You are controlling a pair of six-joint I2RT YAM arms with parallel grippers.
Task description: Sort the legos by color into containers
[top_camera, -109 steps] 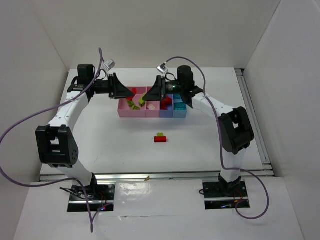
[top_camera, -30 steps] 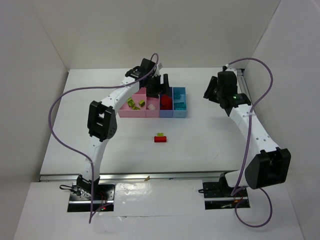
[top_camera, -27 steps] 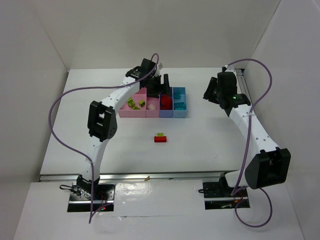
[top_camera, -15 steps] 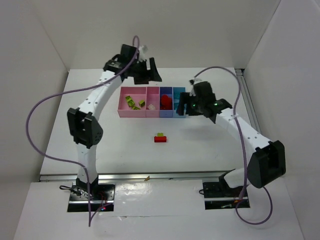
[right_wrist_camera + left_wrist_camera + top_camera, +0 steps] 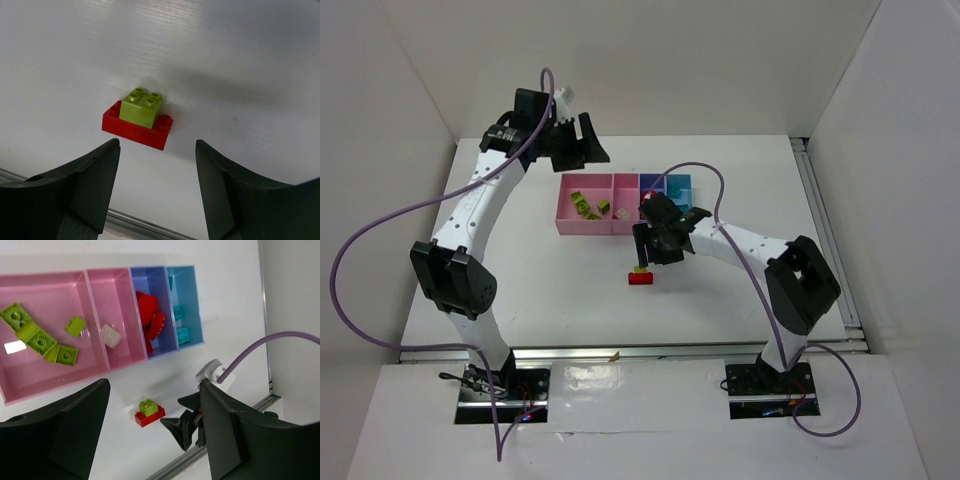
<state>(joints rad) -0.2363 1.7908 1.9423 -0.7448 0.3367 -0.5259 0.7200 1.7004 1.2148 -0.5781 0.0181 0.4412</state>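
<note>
Table (image 5: 225, 50): legos (image 5: 138, 119) just beyond right jaws (untouched)

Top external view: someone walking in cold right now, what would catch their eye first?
Probably the lone red brick with a yellow-green brick stacked on it, out on the table in front of the containers. The right gripper hangs open over that pair, touching neither. The left gripper is open and empty, raised behind the left end of the containers.
</note>
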